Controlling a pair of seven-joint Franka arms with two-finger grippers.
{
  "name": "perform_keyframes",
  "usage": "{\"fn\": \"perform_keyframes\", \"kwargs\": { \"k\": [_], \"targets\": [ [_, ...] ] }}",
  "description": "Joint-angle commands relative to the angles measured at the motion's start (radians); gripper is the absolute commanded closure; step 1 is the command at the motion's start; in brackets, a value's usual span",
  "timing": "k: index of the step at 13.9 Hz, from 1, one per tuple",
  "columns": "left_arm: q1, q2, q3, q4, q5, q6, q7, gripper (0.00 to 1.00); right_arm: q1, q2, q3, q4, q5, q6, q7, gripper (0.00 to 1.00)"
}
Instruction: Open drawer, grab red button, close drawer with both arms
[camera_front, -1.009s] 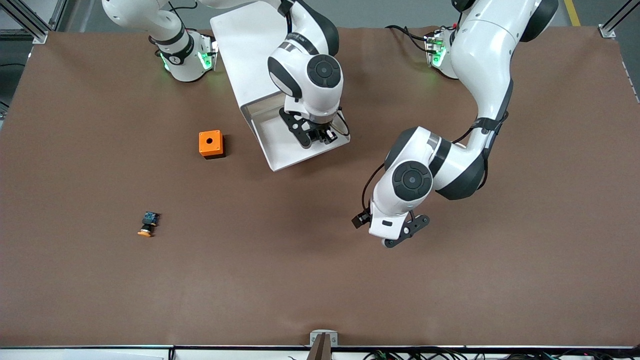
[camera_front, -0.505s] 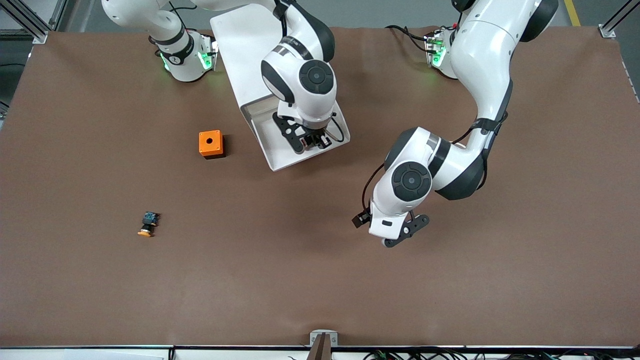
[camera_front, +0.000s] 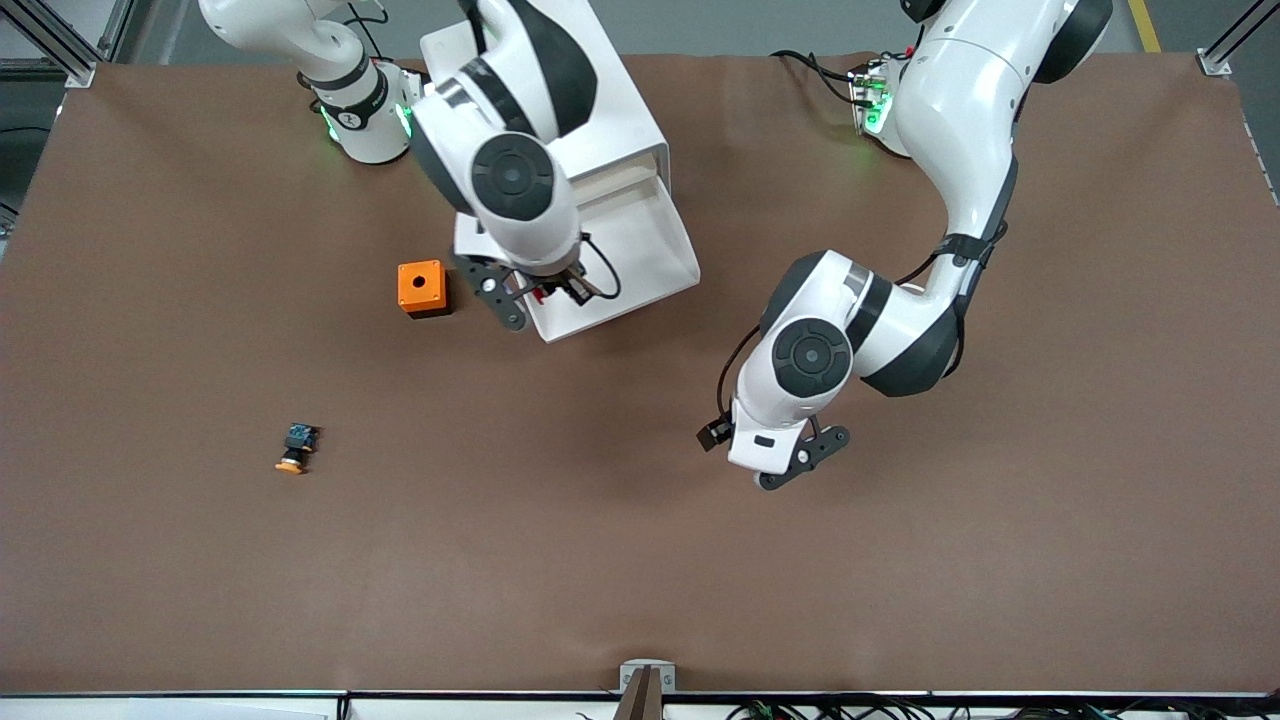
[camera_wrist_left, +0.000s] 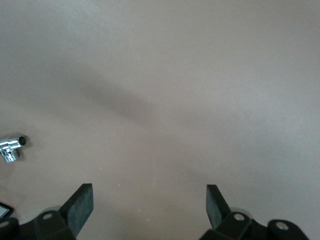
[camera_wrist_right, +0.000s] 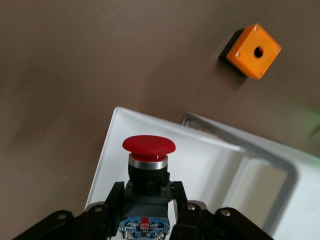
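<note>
Two steps done: drawer (camera_front: 640, 250) open, button (camera_wrist_right: 148, 156) clamped in right gripper (camera_wrist_right: 145, 210) jaws above it; closing remains. Left gripper (camera_wrist_left: 150, 207) waits over counter (camera_front: 600, 550), jaws apart.

Right gripper (camera_front: 545, 292) raised, fingers (camera_wrist_right: 116, 196) clamped on the load it carries. Left arm waits, elbow bent; left gripper (camera_wrist_left: 149, 205) pointing down, jaws spread wide, nothing between.

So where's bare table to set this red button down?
Right claw holds the button over the open drawer's corner. Bare table lies between the orange cube and the orange-capped button, nearer the camera. Crowded: cube beside drawer.
</note>
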Motion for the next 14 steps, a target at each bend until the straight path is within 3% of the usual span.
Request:
{"fn": "perform_keyframes", "kwargs": {
  "k": [1,7,10,14],
  "targets": [
    [-0.054,-0.014,0.001,-0.025,0.029,0.008,-0.011,0.01,-0.092,-0.065,0.009,0.007,0.010,-0.079,-0.184,1.00],
    [-0.180,0.007,-0.002,-0.025,0.012,0.008,-0.011,0.01,-0.264,-0.116,0.006,0.001,-0.071,-0.118,-0.538,1.00],
    [-0.221,0.021,-0.002,-0.023,0.009,0.008,-0.011,0.01,-0.330,-0.109,0.006,-0.073,-0.108,0.012,-0.719,1.00],
    [-0.243,0.020,-0.002,-0.025,-0.110,0.008,-0.010,0.01,-0.432,-0.098,0.006,-0.190,-0.122,0.210,-0.939,1.00]
  ]
}}
